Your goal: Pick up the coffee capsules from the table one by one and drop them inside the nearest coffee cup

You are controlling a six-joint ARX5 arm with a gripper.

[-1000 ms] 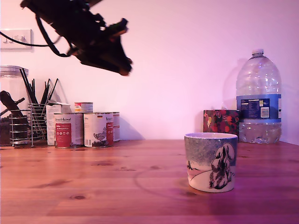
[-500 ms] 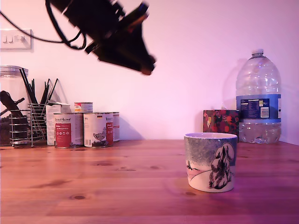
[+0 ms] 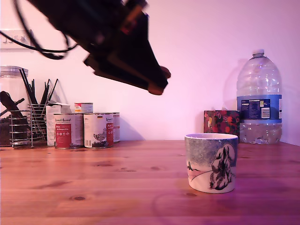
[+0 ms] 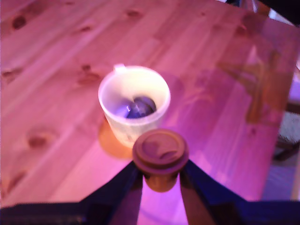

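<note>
we carry a small brown foil-lidded coffee capsule (image 4: 160,157), pinched in the black gripper (image 4: 160,180).
light, stiff, dentable (grip below its rim); squat grey-and-white painted ceramic cup (image 4: 134,103) mid-table.

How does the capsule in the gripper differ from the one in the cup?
The held capsule is brown and hangs above the table, clamped by the gripper. The capsule in the cup is dark and glossy, lying at the bottom of the coffee cup. Both look small and round.
</note>
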